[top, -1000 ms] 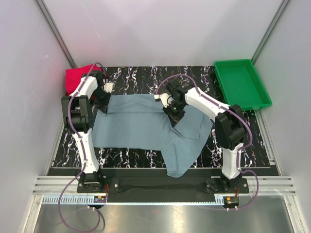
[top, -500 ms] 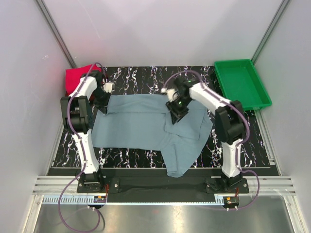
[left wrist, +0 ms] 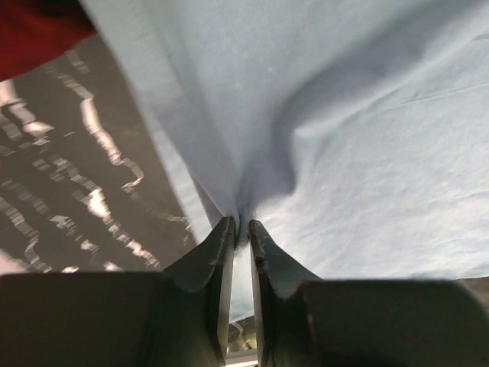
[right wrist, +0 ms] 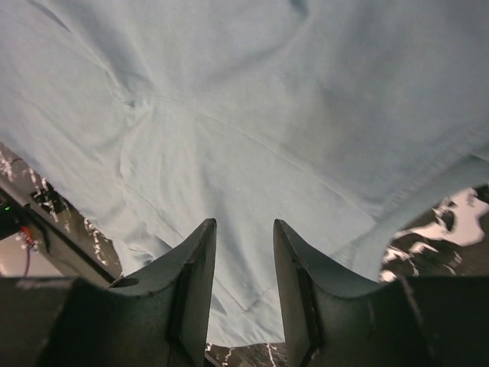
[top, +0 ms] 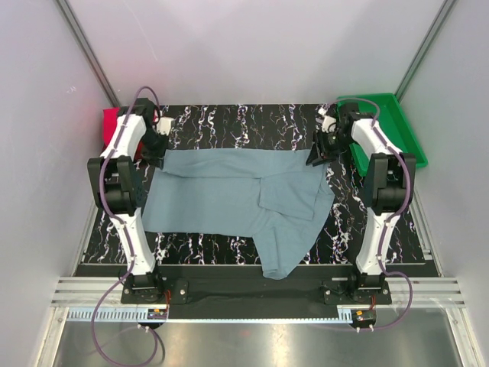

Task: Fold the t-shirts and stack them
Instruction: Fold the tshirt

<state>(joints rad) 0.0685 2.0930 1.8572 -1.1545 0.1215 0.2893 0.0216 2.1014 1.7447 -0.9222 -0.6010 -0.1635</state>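
A dusty grey-blue t-shirt lies spread over the black marbled table, with one part hanging off the near edge. My left gripper is at the shirt's far left corner. In the left wrist view its jaws stand almost together, with a pucker of the blue cloth pinched at the tips. My right gripper hovers at the shirt's far right corner. Its fingers are apart and hold nothing, with the cloth lying flat below. A folded red shirt sits behind the left arm.
A green plastic tray stands at the far right, just beside the right wrist. White walls close in the table on three sides. The red shirt also shows at the top left of the left wrist view.
My right gripper has let go of the grey-blue shirt and swung from the table's middle to the far right corner. The left gripper drew its corner slightly back, leaving the far edge straighter.
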